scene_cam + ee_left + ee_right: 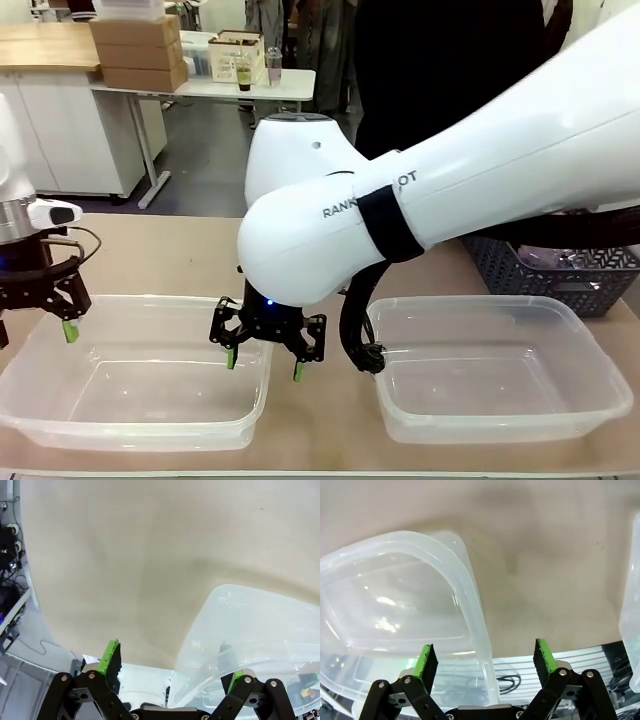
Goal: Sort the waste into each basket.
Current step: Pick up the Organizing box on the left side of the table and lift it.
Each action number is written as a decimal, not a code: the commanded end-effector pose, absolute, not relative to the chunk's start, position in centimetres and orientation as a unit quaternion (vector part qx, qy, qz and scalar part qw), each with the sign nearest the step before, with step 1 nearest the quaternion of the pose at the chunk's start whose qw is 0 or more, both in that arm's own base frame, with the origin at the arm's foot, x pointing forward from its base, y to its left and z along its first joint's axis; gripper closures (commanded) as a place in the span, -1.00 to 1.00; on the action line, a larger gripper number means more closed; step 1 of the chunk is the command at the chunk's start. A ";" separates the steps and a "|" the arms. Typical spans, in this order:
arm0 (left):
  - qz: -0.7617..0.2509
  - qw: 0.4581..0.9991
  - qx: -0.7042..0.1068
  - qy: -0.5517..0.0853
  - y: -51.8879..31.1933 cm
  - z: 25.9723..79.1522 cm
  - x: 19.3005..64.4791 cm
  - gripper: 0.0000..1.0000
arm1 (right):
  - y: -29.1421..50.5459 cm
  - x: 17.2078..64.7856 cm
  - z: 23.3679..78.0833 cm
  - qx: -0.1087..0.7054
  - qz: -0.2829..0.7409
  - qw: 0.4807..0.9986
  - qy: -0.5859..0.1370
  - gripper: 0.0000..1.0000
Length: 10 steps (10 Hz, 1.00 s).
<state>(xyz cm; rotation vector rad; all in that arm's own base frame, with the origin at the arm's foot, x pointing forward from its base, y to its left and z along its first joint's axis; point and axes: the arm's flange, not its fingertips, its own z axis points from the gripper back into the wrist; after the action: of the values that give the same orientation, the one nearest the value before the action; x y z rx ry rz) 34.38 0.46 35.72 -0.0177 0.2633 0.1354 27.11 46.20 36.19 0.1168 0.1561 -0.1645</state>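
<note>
Beige tabletop (150, 255) underfoot, two see-through tubs side by side at its near edge, a bare gap between them. Nearest on the robot's left, left tub (130, 385), nothing visible inside. Across the gap, right tub (500, 365), likewise showing nothing inside.

Over the left tub's right-hand rim, right gripper (264, 362), pointed down, jaws spread wide, nothing between the green pads; one finger over the tub's inside, the other over the gap. Same seen in the right wrist view: right gripper (487, 660) straddling the rounded rim, left tub (395, 600) to one side, bare table to the other, edge of the right tub (632, 630) at the frame's side.

At the left tub's far-left corner, left gripper (68, 330), jaws open, nothing held; only one green pad clear in the front view. In the left wrist view, left gripper (172, 667) spread wide over the tub's corner (250, 625).

Farther back on the right, dark grey lattice basket (560, 270), partly hidden by the white right arm (450, 190); contents too dim to name. No can, wrapper or bottle plainly visible.

Behind that, a person in dark clothing (440, 70).
</note>
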 end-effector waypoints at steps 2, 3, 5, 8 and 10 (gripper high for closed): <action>0.062 0.989 -0.028 0.132 -0.2 33.6 30.6 0.20 | 46.8 27.0 36.1 0.046 -0.080 0.994 0.065 0.19; 0.062 0.989 -0.030 0.130 -0.1 33.7 30.7 0.88 | 46.9 27.0 36.2 0.047 -0.079 0.994 0.063 1.00; 0.056 0.990 -0.037 0.127 0.0 33.9 30.8 1.00 | 47.0 27.2 36.1 0.040 -0.077 0.994 0.065 1.00; 0.064 0.988 -0.035 0.136 0.0 33.9 31.0 1.00 | 46.9 27.2 36.1 0.029 -0.072 0.995 0.069 1.00; 0.060 0.989 -0.037 0.131 -0.1 34.4 30.9 1.00 | 46.7 27.2 36.0 0.016 -0.075 0.995 0.069 1.00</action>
<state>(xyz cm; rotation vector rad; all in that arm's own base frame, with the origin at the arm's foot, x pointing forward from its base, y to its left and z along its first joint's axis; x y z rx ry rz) 34.28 -0.62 35.70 -0.0618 0.2734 0.1158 27.08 46.59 36.06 0.0957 0.1484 -0.1356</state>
